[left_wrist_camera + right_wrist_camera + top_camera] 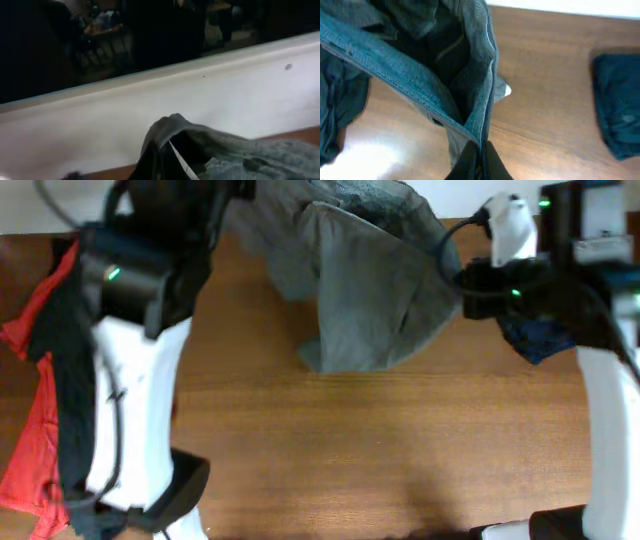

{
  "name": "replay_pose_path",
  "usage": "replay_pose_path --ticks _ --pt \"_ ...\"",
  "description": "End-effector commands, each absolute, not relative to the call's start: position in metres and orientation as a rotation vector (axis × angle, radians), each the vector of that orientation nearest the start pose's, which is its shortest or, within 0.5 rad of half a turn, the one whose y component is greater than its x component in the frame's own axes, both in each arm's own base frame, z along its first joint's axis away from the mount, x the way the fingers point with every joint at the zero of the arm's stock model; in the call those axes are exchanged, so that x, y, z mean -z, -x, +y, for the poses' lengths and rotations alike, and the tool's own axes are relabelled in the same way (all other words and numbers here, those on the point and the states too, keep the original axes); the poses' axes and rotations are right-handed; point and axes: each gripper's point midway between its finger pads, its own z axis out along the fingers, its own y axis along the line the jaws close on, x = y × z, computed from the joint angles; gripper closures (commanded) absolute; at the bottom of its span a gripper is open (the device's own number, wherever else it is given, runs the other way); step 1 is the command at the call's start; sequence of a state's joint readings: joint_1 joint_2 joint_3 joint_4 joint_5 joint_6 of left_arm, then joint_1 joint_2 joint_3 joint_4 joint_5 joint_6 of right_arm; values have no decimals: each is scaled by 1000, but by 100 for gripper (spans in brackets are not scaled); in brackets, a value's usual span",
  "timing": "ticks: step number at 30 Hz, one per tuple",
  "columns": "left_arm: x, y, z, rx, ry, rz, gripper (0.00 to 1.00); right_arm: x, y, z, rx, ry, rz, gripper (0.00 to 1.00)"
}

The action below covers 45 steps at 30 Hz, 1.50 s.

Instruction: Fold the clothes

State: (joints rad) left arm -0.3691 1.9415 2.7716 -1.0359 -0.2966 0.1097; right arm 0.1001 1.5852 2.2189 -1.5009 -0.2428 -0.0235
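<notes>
The grey-brown shorts (370, 290) hang lifted over the back middle of the table, stretched between both grippers, their lower end hanging free above the wood. At the top edge of the overhead view my left gripper (238, 194) is shut on one end. In the left wrist view its dark fingers (167, 150) pinch a fold of the shorts (240, 150). My right gripper (462, 280) is shut on the other end. In the right wrist view its fingers (481, 147) clamp a seamed edge of the shorts (445, 65), which open out above them.
Red cloth (35, 430) and black cloth (70, 380) lie along the table's left edge, partly under my left arm. A navy garment (535, 340) lies at the right under my right arm and shows again (620, 105). Bare wooden table (380, 450) spreads in front.
</notes>
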Motion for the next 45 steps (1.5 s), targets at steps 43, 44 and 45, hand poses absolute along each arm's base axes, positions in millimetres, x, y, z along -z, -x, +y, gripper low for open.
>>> replay_pose_path --ticks 43,44,45 --pt "-220 -530 -50 -544 -83 2536 99 -188 -499 46 -17 228 2759 96" --pt "-209 -539 -53 -542 -81 2532 99 -176 -512 47 -18 227 2748 96" --pt "-196 -548 -55 -541 -81 2531 99 -165 -522 48 -17 226 2739 96"
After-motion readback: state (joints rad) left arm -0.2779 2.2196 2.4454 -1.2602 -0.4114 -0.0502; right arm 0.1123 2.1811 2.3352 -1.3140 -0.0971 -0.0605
